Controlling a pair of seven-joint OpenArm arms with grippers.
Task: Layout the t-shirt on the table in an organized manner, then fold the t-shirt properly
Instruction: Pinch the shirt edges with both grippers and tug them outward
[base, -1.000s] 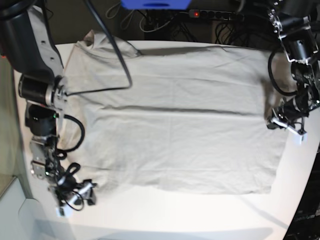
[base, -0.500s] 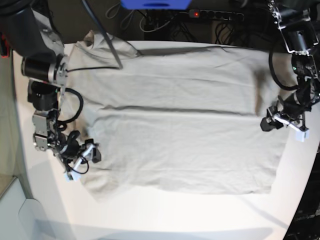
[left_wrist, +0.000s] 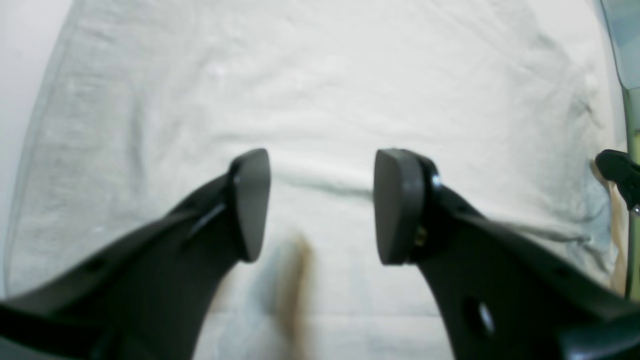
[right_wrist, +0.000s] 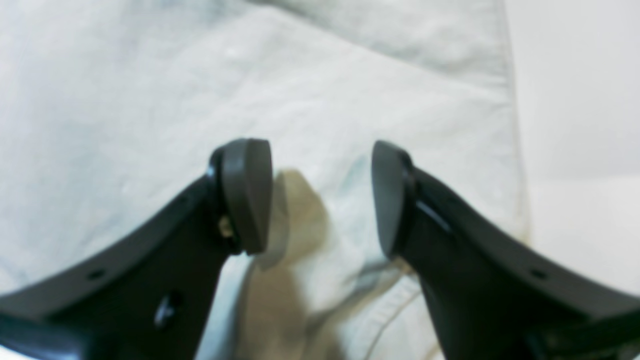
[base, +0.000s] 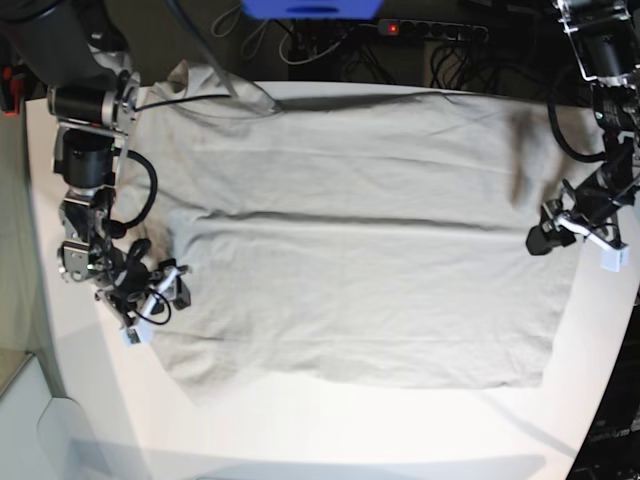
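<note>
With the t-shirt (base: 350, 240) spread nearly flat on the tabletop (base: 330, 430), layout seems finished, and both grippers, left (left_wrist: 320, 205) and right (right_wrist: 320, 197), hover with fingers parted and empty, needing edge grasps next.

Plain beige soft-fabric t-shirt (base: 350, 240) spread flat on the large white matte table (base: 330, 430); right gripper (base: 150, 300) at its left edge; left gripper (base: 580, 232) at its right edge

T-shirt (base: 350, 240) flat on table (base: 330, 430), arms flanking
</note>
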